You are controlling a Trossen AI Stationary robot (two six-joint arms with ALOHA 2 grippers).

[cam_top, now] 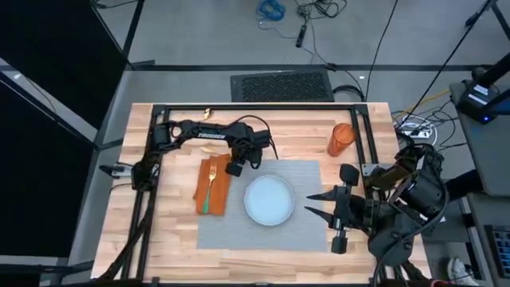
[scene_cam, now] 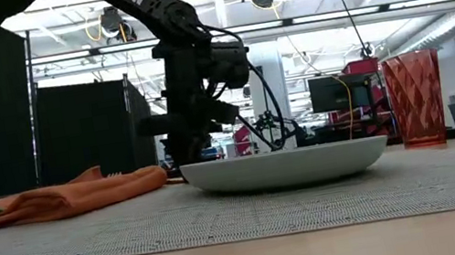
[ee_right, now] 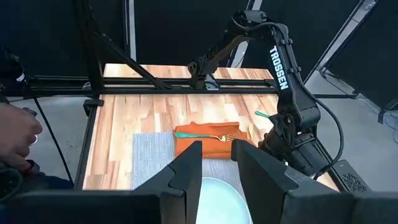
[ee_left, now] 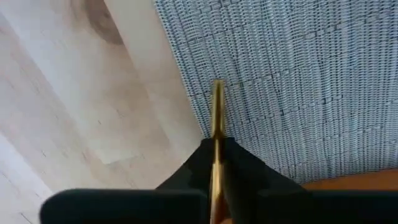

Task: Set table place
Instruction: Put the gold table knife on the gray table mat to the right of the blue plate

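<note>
The grey woven placemat (cam_top: 263,231) lies on the wooden table (cam_top: 159,239). A pale round plate (cam_top: 269,199) rests on its middle. An orange napkin (cam_top: 209,198) lies on the mat's left edge, with a gold fork (cam_top: 212,179) on top of it. My left gripper (cam_top: 234,168) stands at the mat's far left corner, beside the napkin. It is shut on a thin gold utensil (ee_left: 217,106) seen edge-on. My right gripper (cam_top: 312,204) hangs open at the mat's right edge, its fingers toward the plate and with nothing between them. My left gripper pinches the gold utensil between its two fingers (ee_left: 249,171). The gold end (ee_left: 217,99) sticks out past the fingertips over the mat's edge. A green handle end (ee_right: 262,114) juts out on the other side. I cannot tell whether the utensil touches the mat.
An orange ribbed tumbler (cam_top: 341,139) stands on the table beyond the mat's far right corner. A pale object (cam_top: 211,147) lies on the wood behind the napkin. The black frame (cam_top: 255,106) runs along the far edge. A person's hand (ee_right: 15,140) shows beside the table.
</note>
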